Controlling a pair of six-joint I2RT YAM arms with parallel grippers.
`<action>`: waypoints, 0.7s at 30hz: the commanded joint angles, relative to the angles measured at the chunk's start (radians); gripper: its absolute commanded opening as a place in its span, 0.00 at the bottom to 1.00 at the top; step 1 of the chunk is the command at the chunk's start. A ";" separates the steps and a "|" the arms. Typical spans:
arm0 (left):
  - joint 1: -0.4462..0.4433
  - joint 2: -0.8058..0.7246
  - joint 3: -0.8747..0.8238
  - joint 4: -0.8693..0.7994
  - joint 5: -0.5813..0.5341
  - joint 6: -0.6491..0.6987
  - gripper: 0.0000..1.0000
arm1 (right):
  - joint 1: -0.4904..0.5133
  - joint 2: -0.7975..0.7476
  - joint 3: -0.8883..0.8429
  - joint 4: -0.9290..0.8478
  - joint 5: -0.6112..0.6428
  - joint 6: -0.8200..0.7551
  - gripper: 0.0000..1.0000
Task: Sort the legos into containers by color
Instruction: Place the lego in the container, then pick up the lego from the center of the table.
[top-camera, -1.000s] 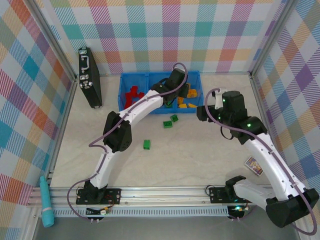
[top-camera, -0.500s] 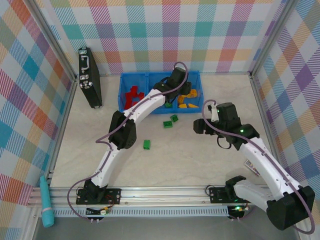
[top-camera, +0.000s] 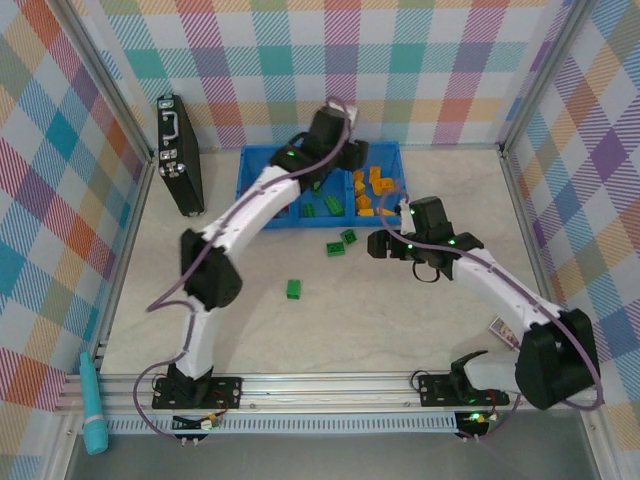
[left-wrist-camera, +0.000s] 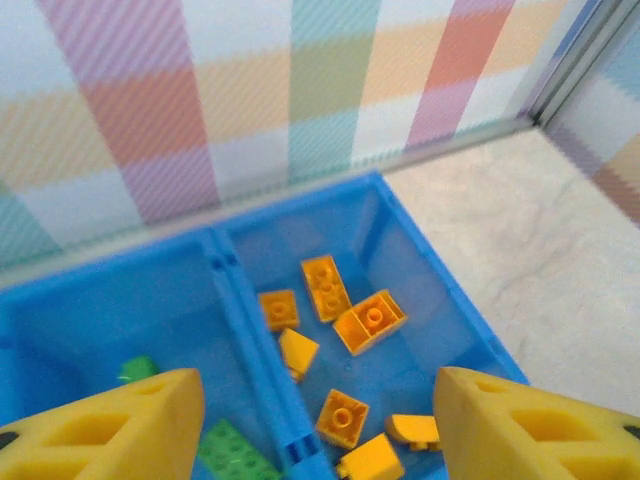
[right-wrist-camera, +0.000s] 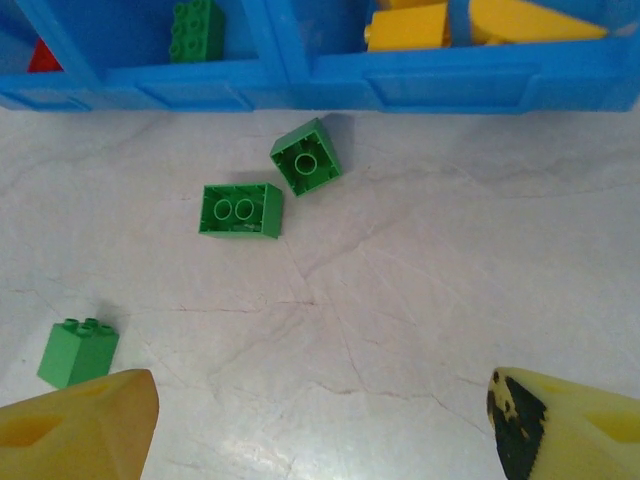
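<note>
Three green bricks (right-wrist-camera: 240, 210) are seen at the frame's left, below the blue tray (right-wrist-camera: 450, 85).
The left gripper (left-wrist-camera: 315, 410) and right gripper (right-wrist-camera: 322, 410) are held wide, empty.

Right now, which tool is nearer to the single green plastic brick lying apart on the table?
Right. The right tool hangs just to the brick's right; the left tool is farther back, above the blue plastic tray.

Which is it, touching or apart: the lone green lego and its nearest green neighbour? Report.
Apart. Right wrist view shows bare table between the lone lego and neighbour.
</note>
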 joint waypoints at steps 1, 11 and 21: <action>0.044 -0.223 -0.096 0.010 -0.020 0.072 0.63 | 0.019 0.070 0.022 0.092 -0.012 -0.016 0.86; 0.107 -0.622 -0.490 0.054 -0.144 0.144 0.69 | 0.065 0.307 0.141 0.145 0.044 -0.011 0.85; 0.136 -0.803 -0.581 -0.058 -0.205 0.198 0.70 | 0.101 0.487 0.228 0.195 0.083 0.002 0.86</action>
